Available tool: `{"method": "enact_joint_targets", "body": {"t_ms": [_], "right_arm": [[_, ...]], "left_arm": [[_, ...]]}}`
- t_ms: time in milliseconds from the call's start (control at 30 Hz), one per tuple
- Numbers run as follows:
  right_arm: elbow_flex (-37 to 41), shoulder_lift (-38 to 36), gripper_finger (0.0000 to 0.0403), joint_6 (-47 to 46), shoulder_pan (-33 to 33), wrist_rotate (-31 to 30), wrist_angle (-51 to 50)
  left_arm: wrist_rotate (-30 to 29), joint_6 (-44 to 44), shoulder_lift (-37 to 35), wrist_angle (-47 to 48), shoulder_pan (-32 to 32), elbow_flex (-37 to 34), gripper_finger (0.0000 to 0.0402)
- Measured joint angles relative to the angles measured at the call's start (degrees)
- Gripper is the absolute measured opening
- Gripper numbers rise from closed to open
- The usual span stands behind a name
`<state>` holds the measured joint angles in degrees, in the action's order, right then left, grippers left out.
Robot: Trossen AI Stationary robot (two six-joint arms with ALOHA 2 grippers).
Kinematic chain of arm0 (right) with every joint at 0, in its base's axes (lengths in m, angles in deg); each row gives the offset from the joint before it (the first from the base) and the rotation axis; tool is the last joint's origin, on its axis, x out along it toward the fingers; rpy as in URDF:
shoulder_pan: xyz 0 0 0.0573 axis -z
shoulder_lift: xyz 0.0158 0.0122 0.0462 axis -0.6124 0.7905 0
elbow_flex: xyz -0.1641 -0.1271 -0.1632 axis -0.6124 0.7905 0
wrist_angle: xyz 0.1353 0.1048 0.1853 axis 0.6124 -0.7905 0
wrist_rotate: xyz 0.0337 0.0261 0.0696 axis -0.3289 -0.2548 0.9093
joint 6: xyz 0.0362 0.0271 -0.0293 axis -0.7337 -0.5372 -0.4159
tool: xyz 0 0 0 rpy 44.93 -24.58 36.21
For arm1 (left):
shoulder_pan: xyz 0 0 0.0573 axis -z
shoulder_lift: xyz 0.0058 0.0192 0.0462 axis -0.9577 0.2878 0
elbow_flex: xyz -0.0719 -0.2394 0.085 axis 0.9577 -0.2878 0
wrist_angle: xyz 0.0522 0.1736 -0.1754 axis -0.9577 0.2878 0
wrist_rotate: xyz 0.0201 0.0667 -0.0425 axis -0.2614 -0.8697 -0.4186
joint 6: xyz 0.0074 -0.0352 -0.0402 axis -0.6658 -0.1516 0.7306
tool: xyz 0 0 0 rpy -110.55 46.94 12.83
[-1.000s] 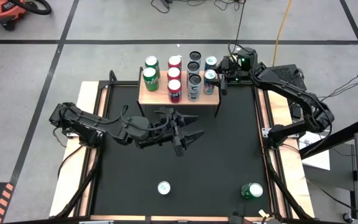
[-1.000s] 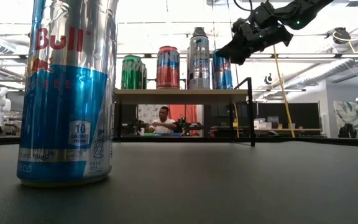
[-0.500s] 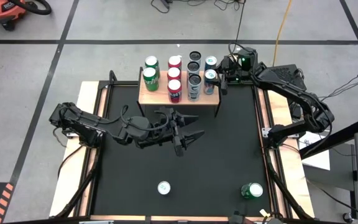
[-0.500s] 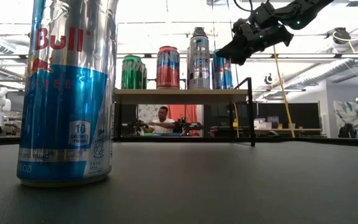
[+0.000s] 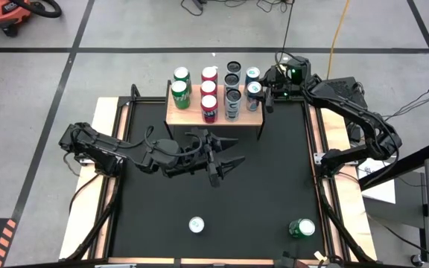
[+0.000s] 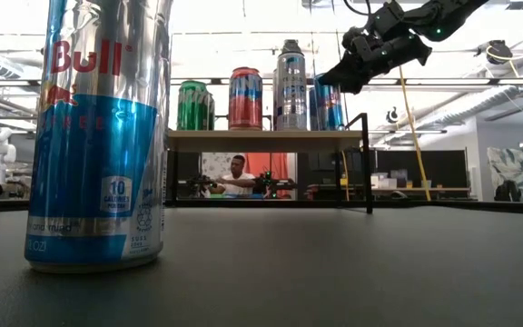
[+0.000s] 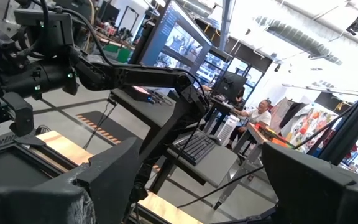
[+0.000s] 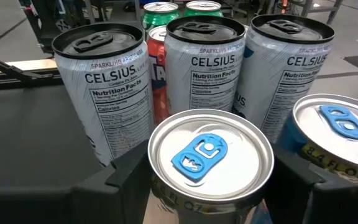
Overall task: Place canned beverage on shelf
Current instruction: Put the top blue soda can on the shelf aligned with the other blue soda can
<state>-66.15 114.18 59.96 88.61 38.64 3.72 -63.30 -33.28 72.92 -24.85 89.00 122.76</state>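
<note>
Right gripper (image 5: 263,91) clamped blue-tab can (image 8: 210,158) upright over shelf (image 5: 176,115) corner, beside grey cans (image 8: 109,87), for placement | left gripper (image 5: 226,162) open, idle above desk (image 5: 274,186).

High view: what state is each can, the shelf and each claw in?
shelf, loaded with upright cans.
blue-tab can, upright, gripped by the right gripper.
left gripper, open, empty, above the table.
Red Bull can, upright on the table.
green can, upright on the table.
</note>
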Motion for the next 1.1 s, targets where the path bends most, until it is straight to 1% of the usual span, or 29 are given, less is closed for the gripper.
{"method": "enact_joint_targets", "body": {"t_ms": [367, 433, 567, 767, 1000, 1100], "right_arm": [[0.0, -0.1, 0.0224, -0.5, 0.0, 0.5, -1.1], [0.0, -0.1, 0.0226, -0.7, 0.0, 1.5, -1.4], [0.0, -0.1, 0.0246, -0.9, 0.1, 3.2, -1.9], [0.1, 0.1, 0.0275, -1.1, 0.1, 2.2, -2.5], [0.1, 0.0, 0.0281, -1.3, 0.1, 2.1, -2.0], [0.1, 0.0, 0.0281, -1.5, 0.1, 3.1, -2.0]], "left_arm": [[0.3, 0.0, 0.0, 0.0, 0.0, 0.0, 0.0342], [0.3, 0.0, 0.0, 0.0, 0.0, 0.0, 0.0342], [0.3, 0.0, 0.0, 0.0, 0.0, 0.0, 0.0342], [0.3, 0.0, 0.0, 0.0, 0.1, 0.0, 0.0342], [1.2, 0.0, 0.0, 0.0, 0.1, 0.0, 0.0342], [1.2, 0.0, 0.0, 0.0, 0.1, 0.0, 0.0342]]}}
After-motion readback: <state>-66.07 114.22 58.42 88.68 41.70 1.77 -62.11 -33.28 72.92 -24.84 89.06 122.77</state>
